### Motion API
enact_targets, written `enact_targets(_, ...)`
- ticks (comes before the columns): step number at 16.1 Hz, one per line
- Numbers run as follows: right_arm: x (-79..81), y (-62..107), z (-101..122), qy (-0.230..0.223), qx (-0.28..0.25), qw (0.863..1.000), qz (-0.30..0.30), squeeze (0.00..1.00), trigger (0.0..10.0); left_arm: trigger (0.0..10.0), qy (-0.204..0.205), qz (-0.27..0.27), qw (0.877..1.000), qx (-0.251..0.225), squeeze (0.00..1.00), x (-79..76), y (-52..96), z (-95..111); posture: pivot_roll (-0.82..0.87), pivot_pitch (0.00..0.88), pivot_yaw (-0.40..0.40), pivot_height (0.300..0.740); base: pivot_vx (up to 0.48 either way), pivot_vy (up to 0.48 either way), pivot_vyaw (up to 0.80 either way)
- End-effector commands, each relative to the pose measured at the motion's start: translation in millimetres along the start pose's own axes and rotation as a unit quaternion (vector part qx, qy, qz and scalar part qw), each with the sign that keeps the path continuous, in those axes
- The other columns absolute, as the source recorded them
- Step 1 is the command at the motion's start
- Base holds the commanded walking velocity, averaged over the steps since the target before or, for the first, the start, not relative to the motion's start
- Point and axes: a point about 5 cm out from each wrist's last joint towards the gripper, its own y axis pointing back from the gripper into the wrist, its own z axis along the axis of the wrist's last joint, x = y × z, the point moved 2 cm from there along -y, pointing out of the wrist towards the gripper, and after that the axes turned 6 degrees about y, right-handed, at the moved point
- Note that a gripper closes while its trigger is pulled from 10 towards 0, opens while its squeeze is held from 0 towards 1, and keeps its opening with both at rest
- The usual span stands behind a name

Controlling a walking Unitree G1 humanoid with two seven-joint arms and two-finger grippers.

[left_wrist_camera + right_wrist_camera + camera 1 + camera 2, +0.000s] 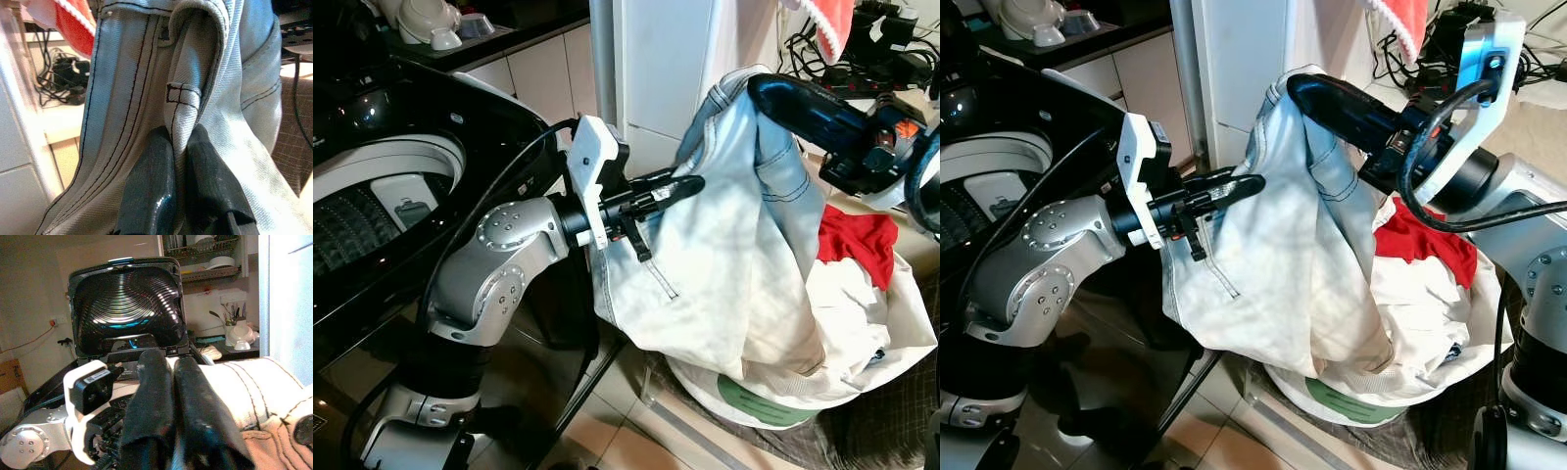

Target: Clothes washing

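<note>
Pale denim garment [734, 245] hangs above the laundry basket [759, 403], left claw [182, 142] and right claw [172, 363] both clamped on it.

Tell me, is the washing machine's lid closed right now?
No, the washing machine lid stands raised and open behind the right gripper.

Pale denim garment [744, 245] hangs spread above the white laundry basket [754, 401] holding red cloth [857, 240].
</note>
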Motion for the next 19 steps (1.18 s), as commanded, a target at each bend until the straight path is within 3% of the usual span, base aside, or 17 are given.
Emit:
enact_targets(1, 5.9, 1.2, 12, 0.012, -0.026, 0.999, 0.016, 1.00, 10.0, 0.0, -0.003, 0.042, 0.999, 0.009, 0.00, 13.5, 4.1, -1, -0.07, 0.000, 0.078, 0.740, 0.000, 0.000, 0.00)
enact_targets(4, 12.0, 3.8, 8, 0.030, -0.002, 0.999, 0.029, 1.00, 10.0, 0.0, -0.035, 0.114, 0.993, 0.017, 0.00, 37.8, 14.4, 8, -0.07, 0.000, 0.083, 0.740, 0.000, 0.000, 0.00)
enact_targets(5, 13.7, 4.4, 4, 0.029, 0.010, 0.999, 0.031, 0.00, 10.0, 0.0, -0.058, 0.151, 0.987, 0.021, 0.00, 52.7, 24.3, 18, -0.07, 0.000, 0.084, 0.740, 0.000, 0.000, 0.00)
enact_targets(6, 15.5, 4.8, 2, 0.032, 0.018, 0.999, 0.036, 0.00, 10.0, 0.0, -0.083, 0.180, 0.980, 0.029, 0.00, 64.3, 32.6, 28, -0.07, 0.000, 0.084, 0.740, 0.000, 0.000, 0.00)
enact_targets(7, 18.2, 5.1, -2, 0.040, 0.031, 0.998, 0.042, 0.00, 10.0, 0.0, -0.122, 0.231, 0.965, 0.030, 0.00, 84.9, 48.8, 51, -0.07, 0.000, 0.083, 0.740, 0.000, 0.000, 0.00)
enact_targets(8, 18.8, 4.4, -6, 0.046, 0.039, 0.997, 0.043, 0.00, 10.0, 0.0, -0.190, 0.305, 0.933, 0.024, 0.00, 109.5, 69.9, 91, -0.06, 0.000, 0.082, 0.740, 0.000, 0.000, 0.00)
enact_targets(9, 18.8, 4.2, -7, 0.048, 0.042, 0.997, 0.043, 0.00, 10.0, 0.0, -0.219, 0.335, 0.916, 0.021, 0.00, 117.6, 79.2, 108, -0.06, 0.000, 0.082, 0.740, 0.000, 0.000, 0.00)
enact_targets(10, 19.2, 2.8, -8, 0.052, 0.044, 0.997, 0.044, 0.00, 10.0, 0.0, -0.328, 0.463, 0.823, 0.011, 0.00, 137.1, 114.5, 168, -0.06, 0.000, 0.086, 0.740, 0.000, 0.000, 0.00)
enact_targets(11, 19.6, 2.4, -9, 0.053, 0.045, 0.997, 0.044, 0.00, 10.0, 0.0, -0.386, 0.518, 0.763, 0.011, 0.00, 139.3, 131.5, 193, -0.06, 0.000, 0.086, 0.740, 0.000, 0.000, 0.00)
enact_targets(12, 19.9, 2.0, -10, 0.055, 0.045, 0.996, 0.044, 0.00, 10.0, 0.0, -0.485, 0.587, 0.648, 0.028, 0.00, 135.2, 157.5, 232, -0.06, 0.000, 0.087, 0.740, 0.000, 0.000, 0.00)
enact_targets(13, 20.0, 1.7, -11, 0.056, 0.045, 0.997, 0.043, 0.00, 10.0, 0.0, -0.518, 0.613, 0.594, 0.041, 0.00, 133.8, 168.3, 246, -0.05, 0.000, 0.084, 0.740, 0.000, 0.000, 0.00)
enact_targets(14, 19.8, 0.7, -13, 0.056, 0.046, 0.997, 0.042, 0.00, 10.0, 0.0, -0.521, 0.618, 0.586, 0.051, 0.00, 137.6, 169.2, 244, -0.05, 0.000, 0.084, 0.740, 0.000, 0.000, 0.00)
enact_targets(15, 19.8, -0.2, -14, 0.057, 0.048, 0.996, 0.042, 0.00, 10.0, 0.0, -0.508, 0.616, 0.599, 0.057, 0.00, 144.1, 166.9, 237, -0.05, 0.000, 0.084, 0.740, 0.000, 0.000, 0.00)
enact_targets(16, 20.0, -2.1, -16, 0.059, 0.051, 0.996, 0.043, 0.00, 10.0, 0.0, -0.487, 0.604, 0.625, 0.083, 0.00, 159.6, 158.7, 213, -0.05, 0.000, 0.085, 0.740, 0.000, 0.000, 0.00)
enact_targets(17, 20.3, -3.4, -18, 0.060, 0.052, 0.996, 0.043, 0.00, 10.0, 0.0, -0.491, 0.602, 0.619, 0.117, 0.00, 170.3, 155.4, 194, -0.06, 0.000, 0.087, 0.740, 0.000, 0.000, 0.00)
enact_targets(18, 20.4, -3.7, -19, 0.060, 0.054, 0.996, 0.042, 0.00, 10.0, 0.0, -0.498, 0.603, 0.605, 0.147, 0.00, 176.5, 156.7, 181, -0.06, 0.000, 0.091, 0.740, 0.000, 0.000, 0.00)
enact_targets(19, 20.8, -3.7, -20, 0.060, 0.056, 0.996, 0.042, 0.00, 10.0, 0.0, -0.501, 0.602, 0.599, 0.165, 0.00, 180.2, 156.9, 173, -0.06, 0.000, 0.091, 0.740, 0.000, 0.000, 0.00)
